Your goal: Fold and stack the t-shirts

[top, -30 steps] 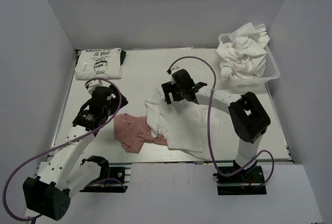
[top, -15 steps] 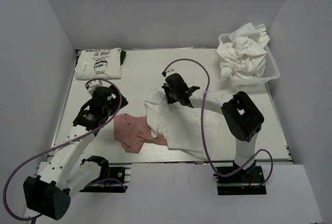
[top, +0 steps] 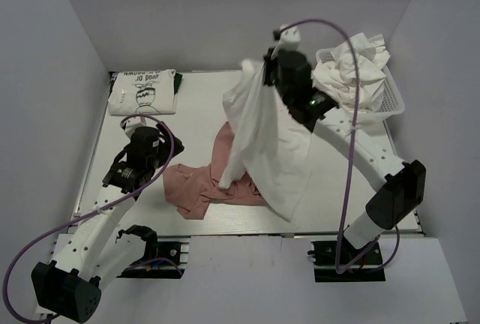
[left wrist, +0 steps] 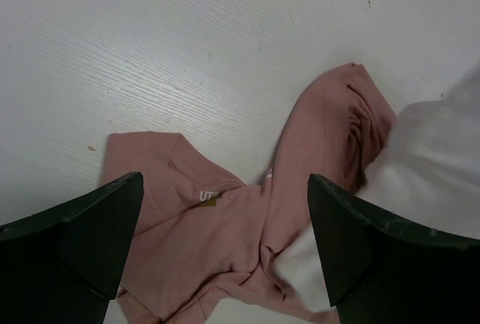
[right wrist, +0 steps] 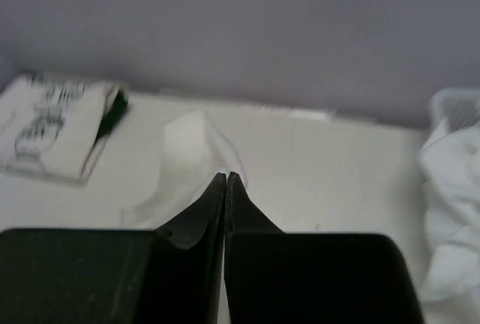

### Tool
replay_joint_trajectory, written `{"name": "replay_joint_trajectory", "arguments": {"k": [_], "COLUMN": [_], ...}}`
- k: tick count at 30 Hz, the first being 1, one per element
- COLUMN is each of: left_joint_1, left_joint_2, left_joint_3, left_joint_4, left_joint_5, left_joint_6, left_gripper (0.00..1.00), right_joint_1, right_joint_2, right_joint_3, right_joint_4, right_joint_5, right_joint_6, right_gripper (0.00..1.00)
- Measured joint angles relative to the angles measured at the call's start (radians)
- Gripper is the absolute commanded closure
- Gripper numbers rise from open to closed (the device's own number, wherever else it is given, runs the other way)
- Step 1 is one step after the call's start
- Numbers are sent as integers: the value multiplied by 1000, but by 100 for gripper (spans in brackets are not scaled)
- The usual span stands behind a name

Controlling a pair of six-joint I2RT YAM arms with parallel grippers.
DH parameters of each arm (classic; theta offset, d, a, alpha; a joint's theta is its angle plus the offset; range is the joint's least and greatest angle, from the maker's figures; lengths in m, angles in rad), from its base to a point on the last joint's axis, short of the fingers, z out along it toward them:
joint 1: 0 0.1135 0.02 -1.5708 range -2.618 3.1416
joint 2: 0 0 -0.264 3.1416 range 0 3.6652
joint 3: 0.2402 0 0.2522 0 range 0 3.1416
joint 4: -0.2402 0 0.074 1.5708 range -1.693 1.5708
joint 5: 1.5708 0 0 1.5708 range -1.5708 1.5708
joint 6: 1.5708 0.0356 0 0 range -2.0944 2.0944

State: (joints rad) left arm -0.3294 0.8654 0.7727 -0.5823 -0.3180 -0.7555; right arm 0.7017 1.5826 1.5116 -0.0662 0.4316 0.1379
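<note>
Hanging from the right pincer point(top: 262, 69), which is clamped shut on its upper edge high above the bench point(top: 195, 106), a plain white t-shirt point(top: 262, 144) is draped down onto a dusty pink t-shirt point(top: 187, 189). The pink t-shirt is found crumpled beneath the left pincer point(left wrist: 223, 193), whose jaws are spread wide and hold nothing. A folded printed t-shirt point(top: 142, 91) is noted at the far left corner. The hanging cloth is shown by the top and left wrist views; in the right wrist view the jaws are seen pressed together, the pinch hidden.

Hanging white tee point(top: 261, 140) — central obstacle
</note>
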Motion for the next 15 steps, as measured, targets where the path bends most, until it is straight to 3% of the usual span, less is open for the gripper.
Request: {"name": "replay_joint_trajectory", "arguments": {"k": [6, 11, 15], "left_joint_1": [0, -2, -2], "left_joint_2": [1, 13, 41], "left_joint_3": [0, -6, -8], "left_joint_4": [0, 13, 16], "left_joint_5": [-15, -11, -11], "left_joint_6": [0, 0, 2], "left_gripper": [0, 0, 0], "right_joint_1": [-198, -357, -444], "right_joint_2": [43, 212, 246], "right_joint_3": [383, 773, 790], "right_joint_4": [-18, 23, 210], "right_joint_5": [101, 178, 232], "right_joint_6": [-98, -217, -333], "right_gripper": [100, 100, 100]}}
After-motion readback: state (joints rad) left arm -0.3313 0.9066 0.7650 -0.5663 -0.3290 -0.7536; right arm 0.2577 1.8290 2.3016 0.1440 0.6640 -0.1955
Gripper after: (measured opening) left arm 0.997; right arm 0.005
